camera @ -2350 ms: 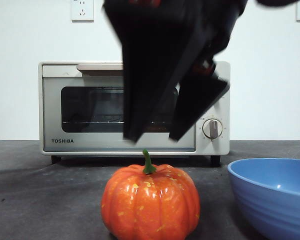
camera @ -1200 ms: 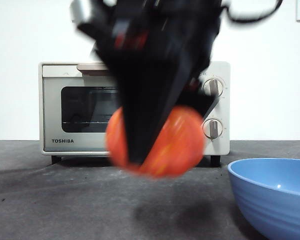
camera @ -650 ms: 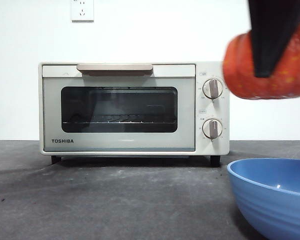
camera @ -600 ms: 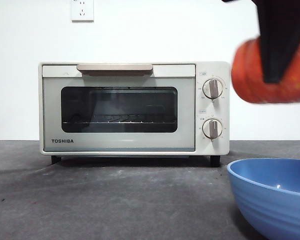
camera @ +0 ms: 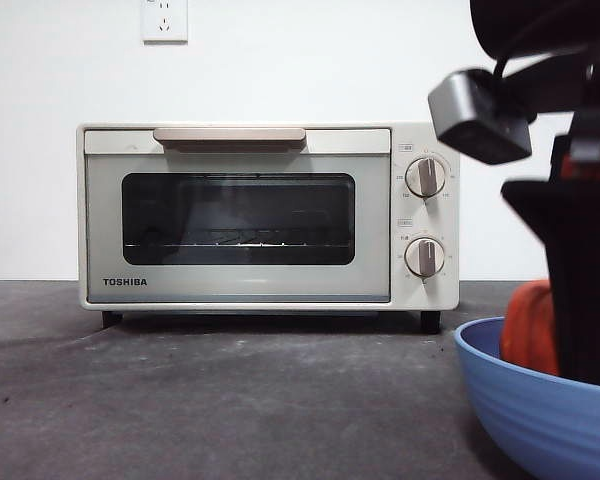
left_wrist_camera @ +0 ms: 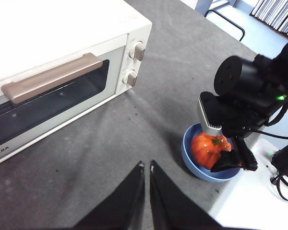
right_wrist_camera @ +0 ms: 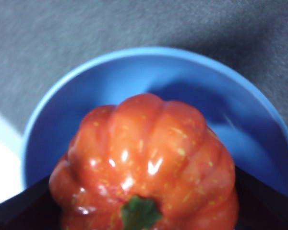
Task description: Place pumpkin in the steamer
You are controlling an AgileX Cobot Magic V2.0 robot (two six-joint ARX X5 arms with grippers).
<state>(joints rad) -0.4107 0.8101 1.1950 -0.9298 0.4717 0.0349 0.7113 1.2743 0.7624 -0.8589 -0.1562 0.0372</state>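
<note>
While the steamer (camera: 268, 215) stands shut at the back of the grey table (camera: 200, 400), its dark window door closed under the beige handle (camera: 230, 135) and beside two round knobs (camera: 425, 216), both arms are catalogued as follows.

Right arm: reaches down from above, well off to the knob side of the steamer, directly over the blue bowl (left_wrist_camera: 194, 163). Right gripper (left_wrist_camera: 220, 152): jaws spread around the pumpkin and pinching its two flanks.

Left arm: held high above the table in front of the steamer door, apart from everything. Left gripper (left_wrist_camera: 145, 166): jaws pressed almost together with only a thin slit between, holding nothing.

Blue bowl: ribbed, near the table edge, well clear of the steamer.

Pumpkin (right_wrist_camera: 146, 167): orange, glossy, green stem (right_wrist_camera: 139, 213) facing the right wrist camera, sitting low within the bowl's rim, outside the steamer.
</note>
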